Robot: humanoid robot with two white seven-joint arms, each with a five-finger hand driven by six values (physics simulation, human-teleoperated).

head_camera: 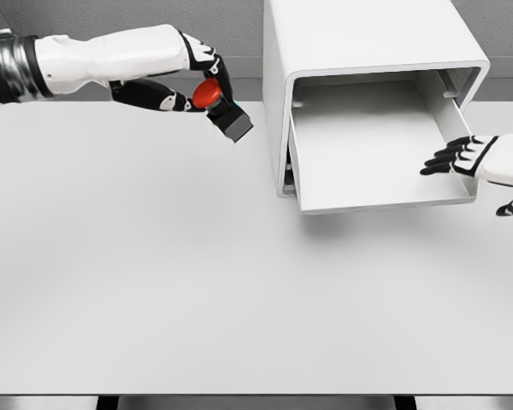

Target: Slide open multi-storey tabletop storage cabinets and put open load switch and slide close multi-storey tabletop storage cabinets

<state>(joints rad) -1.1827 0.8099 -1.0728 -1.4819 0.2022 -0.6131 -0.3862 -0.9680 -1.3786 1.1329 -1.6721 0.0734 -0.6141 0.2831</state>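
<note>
The white storage cabinet (359,51) stands at the back right of the table, its drawer (372,149) slid out toward me and empty. My left hand (201,85) hovers above the table to the left of the cabinet, shut on the load switch (221,107), a black block with a red round knob. My right hand (462,158) rests its spread black fingers on the right wall of the drawer near its front corner, holding nothing.
The white table (197,290) runs wide in front of the cabinet and ends at a front edge near the bottom of the view. A grey wall stands behind.
</note>
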